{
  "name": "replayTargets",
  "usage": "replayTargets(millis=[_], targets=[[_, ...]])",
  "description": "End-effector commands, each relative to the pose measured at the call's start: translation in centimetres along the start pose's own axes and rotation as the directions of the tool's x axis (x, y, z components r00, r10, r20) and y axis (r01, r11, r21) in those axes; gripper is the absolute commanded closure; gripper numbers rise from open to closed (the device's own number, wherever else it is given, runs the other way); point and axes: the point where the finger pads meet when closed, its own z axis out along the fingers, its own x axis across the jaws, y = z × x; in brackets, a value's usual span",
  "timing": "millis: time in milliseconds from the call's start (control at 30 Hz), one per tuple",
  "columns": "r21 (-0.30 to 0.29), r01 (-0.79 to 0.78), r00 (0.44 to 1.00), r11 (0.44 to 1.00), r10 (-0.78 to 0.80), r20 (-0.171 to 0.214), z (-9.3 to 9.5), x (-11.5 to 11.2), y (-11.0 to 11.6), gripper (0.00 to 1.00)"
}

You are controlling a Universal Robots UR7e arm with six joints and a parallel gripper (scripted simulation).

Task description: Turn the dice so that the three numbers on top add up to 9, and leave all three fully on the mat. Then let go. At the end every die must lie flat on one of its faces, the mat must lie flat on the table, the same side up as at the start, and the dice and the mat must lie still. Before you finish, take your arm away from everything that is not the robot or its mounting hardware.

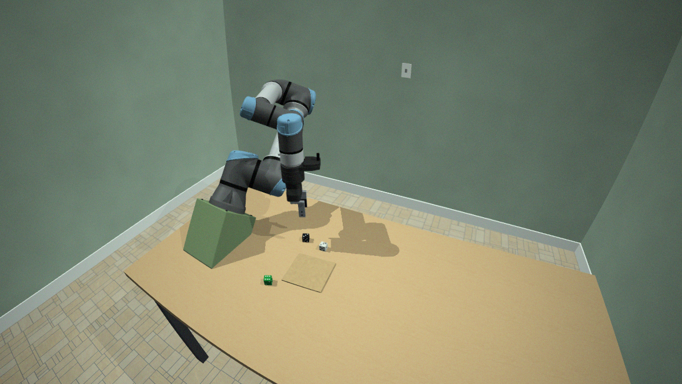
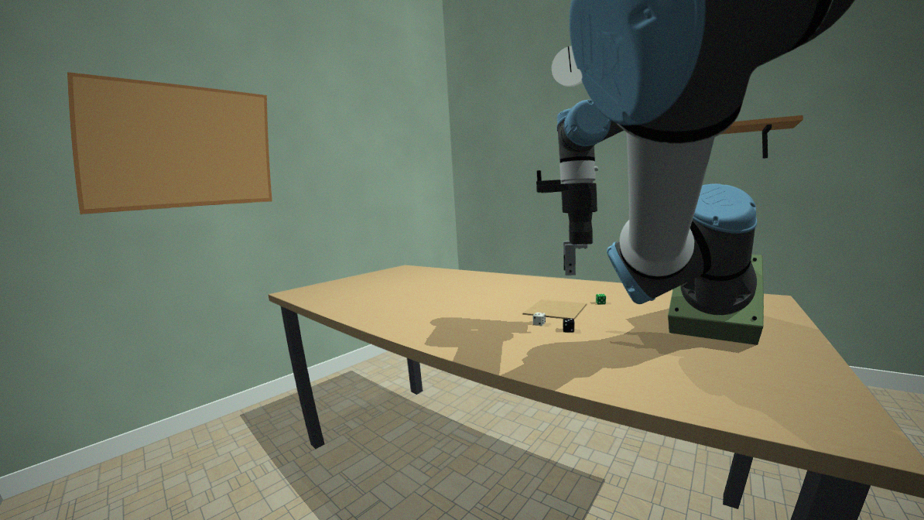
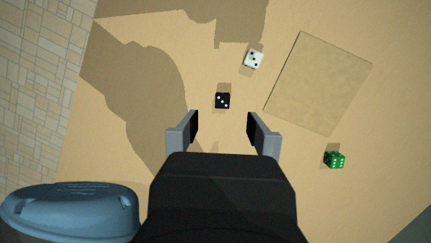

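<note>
My gripper [image 1: 303, 212] [image 2: 569, 269] [image 3: 222, 121] is open and empty, pointing down, well above the table. The black die [image 1: 305, 237] [image 2: 568, 325] [image 3: 222, 100] lies flat on the table with three on top, just ahead of the fingers in the wrist view. The white die [image 1: 323, 246] [image 2: 539, 318] [image 3: 254, 58] lies beside the mat with three on top. The green die [image 1: 268, 280] [image 2: 600, 299] [image 3: 336, 160] lies off the mat's other side with six on top. The tan square mat [image 1: 308, 274] [image 2: 557, 308] [image 3: 318, 83] lies flat and bears no die.
The table [image 1: 429, 305] [image 2: 401, 303] [image 3: 390, 152] carries the arm's green base block [image 1: 214, 238] [image 2: 714, 328]. The table's edge runs along the left of the wrist view. The arm's shadow falls near the black and white dice.
</note>
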Motion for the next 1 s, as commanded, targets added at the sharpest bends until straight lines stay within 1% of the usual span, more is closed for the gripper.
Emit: replayTargets(millis=[0, 333, 700, 967], targets=[[0.0, 0.0, 1.0, 1.0, 0.0, -0.001, -0.03, 0.03, -0.01, 0.0], [0.0, 0.02, 1.0, 1.0, -0.02, -0.001, 0.0, -0.02, -0.04, 0.0], [0.0, 0.106, 0.994, 0.994, -0.106, -0.001, 0.12, -0.2, -0.17, 0.0], [-0.001, 0.257, 0.966, 0.966, -0.257, -0.002, 0.34, -0.52, -0.35, 0.0]])
